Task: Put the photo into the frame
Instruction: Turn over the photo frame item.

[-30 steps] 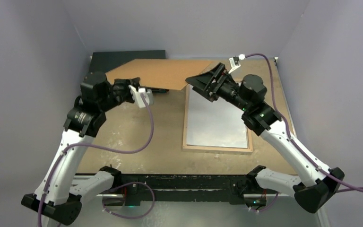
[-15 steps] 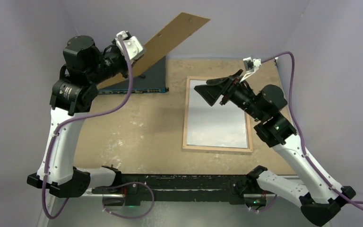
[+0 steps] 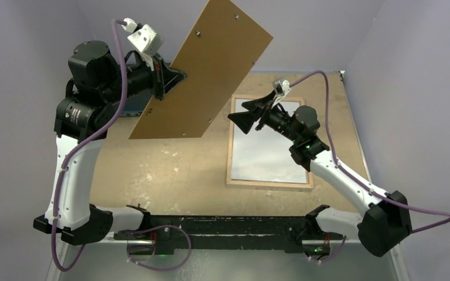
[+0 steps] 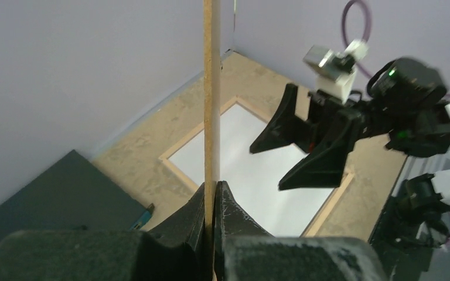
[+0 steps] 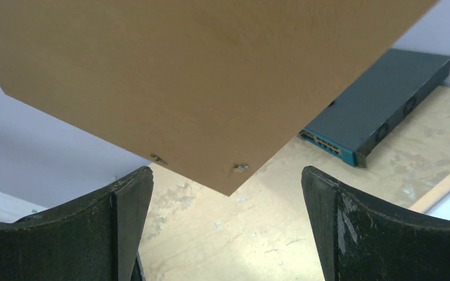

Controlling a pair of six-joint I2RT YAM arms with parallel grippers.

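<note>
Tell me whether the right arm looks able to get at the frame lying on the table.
Probably yes. The right gripper hovers open right over the light wood frame, and nothing lies between them; the left gripper holds the brown backing board up and off to the left.

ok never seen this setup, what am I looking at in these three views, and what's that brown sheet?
Two white robot arms are bolted at the near edge of a table. The wide picture comes from a fixed camera above and behind them; the other two come from small cameras on each wrist, which is why black fingers fill their lower edges.

The left gripper is shut on the edge of a plain brown backing board, holding it tilted in the air. Its wrist view sees that board edge-on, pinched between the fingers.

The right gripper is open and holds nothing; it hovers over the frame, which lies flat on the table with its wood rim up and a pale inside. A dark flat box with blue ports sits at the far left. No photo can be made out in these views.
</note>
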